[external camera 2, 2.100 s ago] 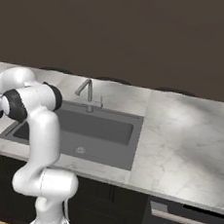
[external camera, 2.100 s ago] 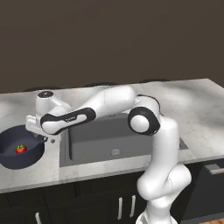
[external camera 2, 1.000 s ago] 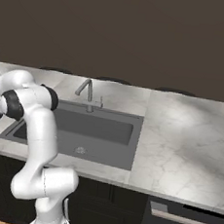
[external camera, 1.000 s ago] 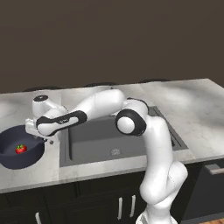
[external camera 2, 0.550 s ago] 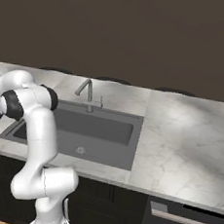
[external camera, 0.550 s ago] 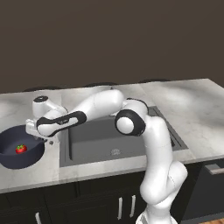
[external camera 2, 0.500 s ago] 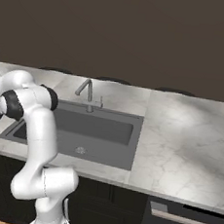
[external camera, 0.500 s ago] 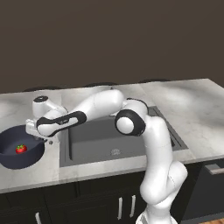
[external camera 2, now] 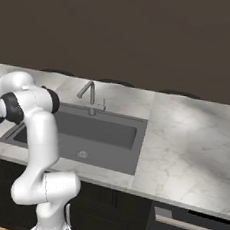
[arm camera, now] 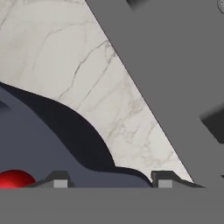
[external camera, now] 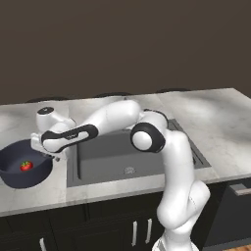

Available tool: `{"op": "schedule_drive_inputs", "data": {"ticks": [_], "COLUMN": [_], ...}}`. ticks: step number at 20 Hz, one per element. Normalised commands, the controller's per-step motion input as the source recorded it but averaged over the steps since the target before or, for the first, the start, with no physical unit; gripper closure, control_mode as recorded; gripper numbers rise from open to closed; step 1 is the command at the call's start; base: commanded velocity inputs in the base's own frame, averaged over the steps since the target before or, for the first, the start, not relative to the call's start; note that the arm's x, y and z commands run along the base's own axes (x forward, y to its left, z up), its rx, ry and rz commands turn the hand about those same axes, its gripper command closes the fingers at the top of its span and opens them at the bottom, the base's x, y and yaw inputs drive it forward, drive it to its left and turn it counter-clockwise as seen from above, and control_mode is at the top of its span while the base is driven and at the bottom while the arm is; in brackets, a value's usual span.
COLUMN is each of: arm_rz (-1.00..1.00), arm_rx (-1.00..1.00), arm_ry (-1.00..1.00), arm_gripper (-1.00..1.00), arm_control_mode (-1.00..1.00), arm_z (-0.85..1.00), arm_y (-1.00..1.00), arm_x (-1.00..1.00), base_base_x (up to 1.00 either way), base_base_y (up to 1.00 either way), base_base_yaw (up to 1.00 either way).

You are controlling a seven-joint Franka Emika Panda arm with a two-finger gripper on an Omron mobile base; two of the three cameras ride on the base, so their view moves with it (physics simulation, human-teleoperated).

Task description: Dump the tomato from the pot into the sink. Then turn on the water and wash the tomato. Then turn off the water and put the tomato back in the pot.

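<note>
The dark blue-grey pot (external camera: 17, 169) stands on the counter left of the sink (external camera: 122, 154), with the small red tomato (external camera: 26, 165) inside it. My gripper (external camera: 50, 155) hangs at the pot's right rim, on the side toward the sink. In the hand view the fingertips (arm camera: 60, 180) stand wide apart, and the gripper (arm camera: 111, 181) is open, straddling the pot's rim (arm camera: 100, 168). The tomato (arm camera: 15, 179) peeks in at the lower left there. The basin (arm camera: 175, 65) runs across the upper right. The thin grey faucet (external camera 2: 88, 96) rises at the sink's back rim.
Pale marble counter (external camera: 215, 117) runs around the sink and stretches wide to the right. A strip of counter (arm camera: 65, 57) lies between the pot and the basin. Dark cabinets sit below, and a dark wall stands behind.
Over the two seconds the arm's elbow rolled and the hand crept a little left toward the pot's rim. The pot, with the tomato in it, has shifted slightly right in the last half second.
</note>
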Motion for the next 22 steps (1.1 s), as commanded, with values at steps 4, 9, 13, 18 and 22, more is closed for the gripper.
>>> {"op": "schedule_drive_inputs", "data": {"ticks": [4,9,13,18,22], "arm_rz": [-0.16,-0.22,-0.27,-0.27,-0.26], "arm_rx": [-0.01,0.0,0.0,0.0,0.01], "arm_ry": [-0.09,-0.18,-0.16,-0.11,-0.03], "arm_gripper": [1.0,1.0,1.0,1.0,1.0], "arm_control_mode": [-1.0,-1.0,-1.0,-1.0,-1.0], "arm_z": [0.09,0.35,0.52,0.59,0.57], "arm_y": [-0.65,-0.83,-0.93,-0.9,-0.83], "arm_x": [-0.29,-0.36,-0.39,-0.35,-0.13], "base_base_x": [0.0,0.0,0.0,0.0,0.0], "base_base_y": [0.0,0.0,0.0,0.0,0.0], "base_base_yaw": [0.0,0.0,0.0,0.0,0.0]}}
